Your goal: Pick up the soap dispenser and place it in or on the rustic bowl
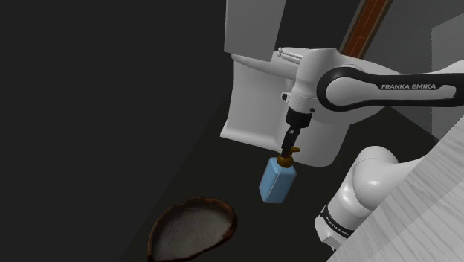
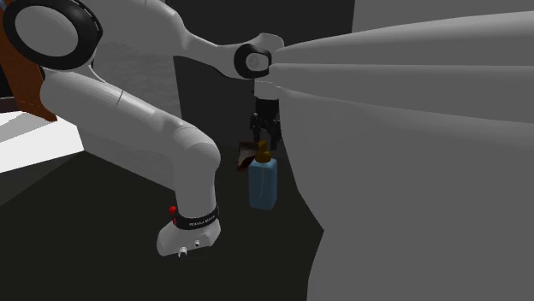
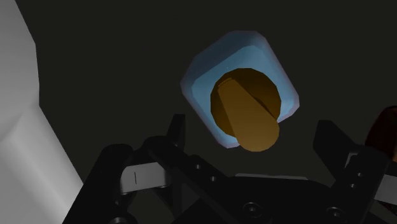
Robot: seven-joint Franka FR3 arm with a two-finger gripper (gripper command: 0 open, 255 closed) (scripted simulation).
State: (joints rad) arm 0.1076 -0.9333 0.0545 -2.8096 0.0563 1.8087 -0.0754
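My hand: gripper [image 3: 253, 127] open, fingers [image 3: 177, 130] spread to either side of the pump and touching nothing.
Soap dispenser [image 1: 277, 182]: pale blue bottle with a brown pump head [image 3: 245, 109]. It appears to stand on the dark floor [image 1: 253, 223], just in front of the white toilet [image 1: 260, 104].
Direction from hand: straight below me. The wrist view looks down onto its top, with the pump head between my fingers.
Long axis: upright, in line with my approach. It looks plumb in the second exterior view, so I put its lean in the shoulder view down to the camera.
Spout: runs roughly across the line joining my fingers, so closing would meet the sides of the pump head, not the spout's ends.
Rustic bowl [image 1: 192, 227]: dark brown, on the floor, near the bottle but apart from it, toward the shoulder view's lower left.
Step, as I judge it: short descent, then close on the pump. Nothing is lifted yet.
Risk: the pump head is small and round, so a shallow bite might let the bottle swing or slip.
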